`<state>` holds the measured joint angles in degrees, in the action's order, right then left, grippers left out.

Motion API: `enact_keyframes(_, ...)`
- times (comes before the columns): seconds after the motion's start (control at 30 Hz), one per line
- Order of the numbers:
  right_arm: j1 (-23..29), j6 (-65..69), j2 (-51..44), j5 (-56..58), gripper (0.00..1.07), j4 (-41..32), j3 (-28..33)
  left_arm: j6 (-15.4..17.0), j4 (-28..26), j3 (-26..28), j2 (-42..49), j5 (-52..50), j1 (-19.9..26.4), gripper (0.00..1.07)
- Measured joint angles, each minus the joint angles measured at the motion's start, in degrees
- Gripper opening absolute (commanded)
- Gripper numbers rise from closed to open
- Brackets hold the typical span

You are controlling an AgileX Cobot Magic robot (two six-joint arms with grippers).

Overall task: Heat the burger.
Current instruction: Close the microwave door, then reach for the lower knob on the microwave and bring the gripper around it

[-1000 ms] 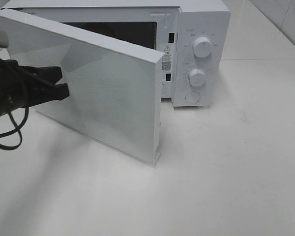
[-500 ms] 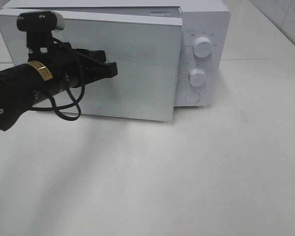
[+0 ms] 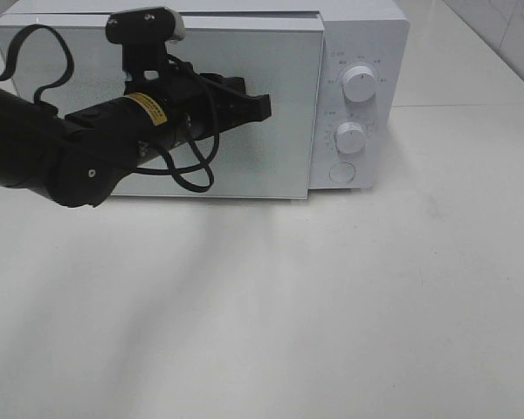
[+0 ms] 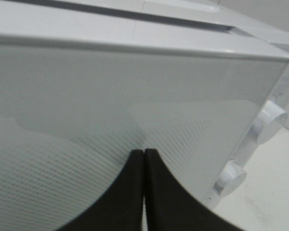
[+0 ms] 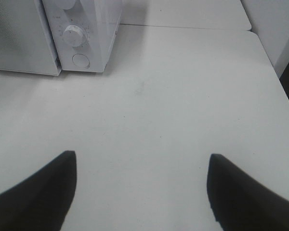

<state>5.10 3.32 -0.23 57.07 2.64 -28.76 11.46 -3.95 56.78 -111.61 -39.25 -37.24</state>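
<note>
Shut tight and holding nothing, the left claw (image 3: 260,106) presses its joined tips flat against the microwave door (image 3: 279,157) in the upper middle of the high view. The right claw (image 5: 142,156) is out of that view; its wrist camera shows it spread wide and empty.

The white tabletop (image 3: 332,305) fills the lower frame, bare. The microwave (image 3: 367,35) stands along the top edge, and its door looks closed or very nearly so. At its right are an upper knob (image 3: 360,83), a lower knob (image 3: 351,138) and a round button (image 3: 342,173).

The burger shows in no view; it is presumably behind the door. It should be light, soft and loosely stacked, so a gentle hold low on its sides would suit.
</note>
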Motion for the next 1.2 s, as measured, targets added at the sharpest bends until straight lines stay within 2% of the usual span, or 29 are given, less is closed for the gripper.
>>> enact_keyframes(0.27, 0.00, 0.00, 0.00, 0.00, 0.75, 0.00, 0.00, 0.00, 0.57, 4.53, -3.72, 0.92, -0.80, 0.00)
enact_keyframes(0.4, 0.00, 0.00, 0.00, 0.00, 0.75, 0.00, 0.00, -2.58, -1.26, 7.16, -5.50, 1.60, -0.97, 0.00)
enact_keyframes(0.57, 0.00, 0.00, 0.00, 0.00, 0.75, 0.00, 0.00, -4.35, -1.43, 8.08, -5.84, 2.69, -1.20, 0.00)
enact_keyframes(0.87, 0.00, 0.00, 0.00, 0.00, 0.75, 0.00, 0.00, -4.93, -2.46, 8.65, -4.47, 7.39, -1.83, 0.02)
enact_keyframes(1.0, 0.00, 0.00, 0.00, 0.00, 0.75, 0.00, 0.00, -5.10, -4.53, 7.28, -1.15, 12.61, -2.46, 0.14)
enact_keyframes(1.03, 0.00, 0.00, 0.00, 0.00, 0.75, 0.00, 0.00, -5.10, -4.53, 7.28, -1.15, 12.61, -2.46, 0.14)
enact_keyframes(1.07, 0.00, 0.00, 0.00, 0.00, 0.75, 0.00, 0.00, -5.10, -4.58, 5.84, 0.57, 15.64, -3.09, 0.24)
enact_keyframes(1.1, 0.00, 0.00, 0.00, 0.00, 0.75, 0.00, 0.00, -5.10, -4.58, 5.84, 0.57, 15.64, -3.09, 0.24)
enact_keyframes(1.17, 0.00, 0.00, 0.00, 0.00, 0.75, 0.00, 0.00, -5.10, -3.95, 3.84, 3.61, 21.37, -4.47, 0.57)
enact_keyframes(1.2, 0.00, 0.00, 0.00, 0.00, 0.75, 0.00, 0.00, -5.10, -3.95, 3.84, 3.61, 21.37, -4.47, 0.57)
